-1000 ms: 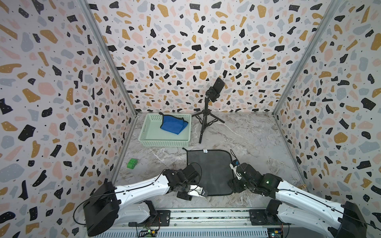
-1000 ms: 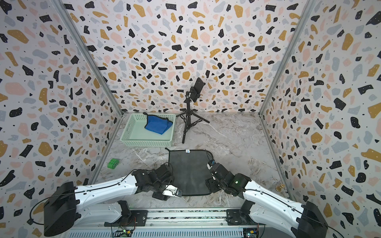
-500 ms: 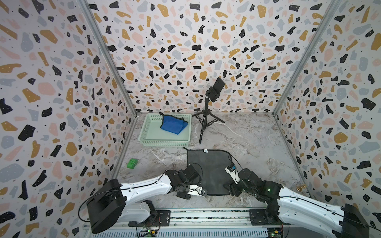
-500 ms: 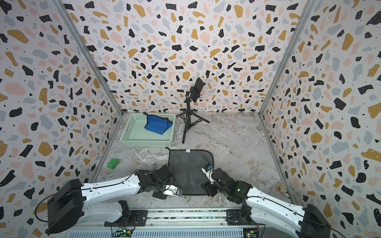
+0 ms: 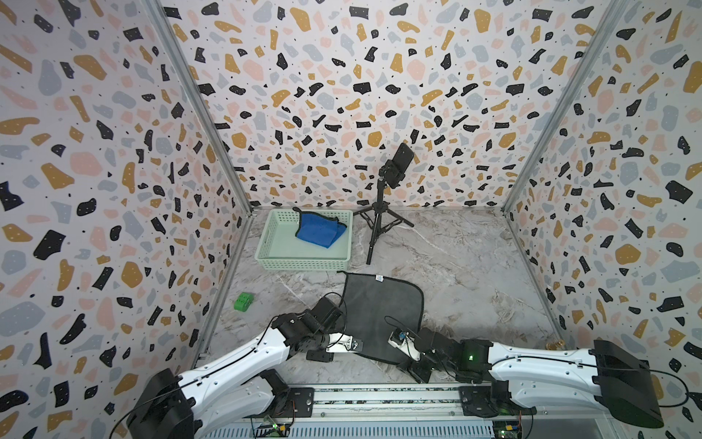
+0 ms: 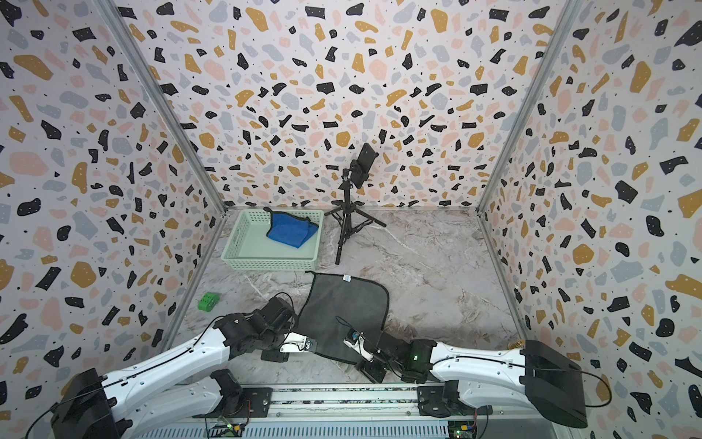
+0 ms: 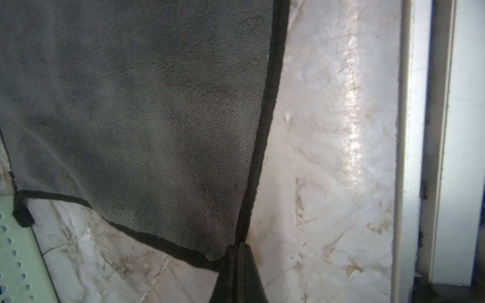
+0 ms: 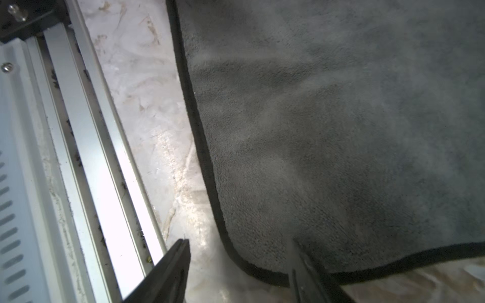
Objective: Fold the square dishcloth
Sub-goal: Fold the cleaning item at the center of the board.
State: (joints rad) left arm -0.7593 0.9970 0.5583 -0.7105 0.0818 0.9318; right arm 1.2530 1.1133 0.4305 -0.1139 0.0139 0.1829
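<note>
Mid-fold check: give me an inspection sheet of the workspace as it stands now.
surface: marble-look table, scuffed
job's things: grey dishcloth spread out, unfolded, label at far edge
clutter: green block; basket holding blue cloth; tripod with phone
grippers: left gripper shut on dishcloth's near corner; right gripper open, straddling the other near corner
cables: black cables loop at both wrists, above the dishcloth
surroundings: speckled walls on three sides; metal rail in front

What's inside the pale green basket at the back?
A crumpled blue cloth lies in the pale green basket, toward its far right corner. The rest of the basket's floor shows bare. Anything beneath the cloth is covered and cannot be seen.
</note>
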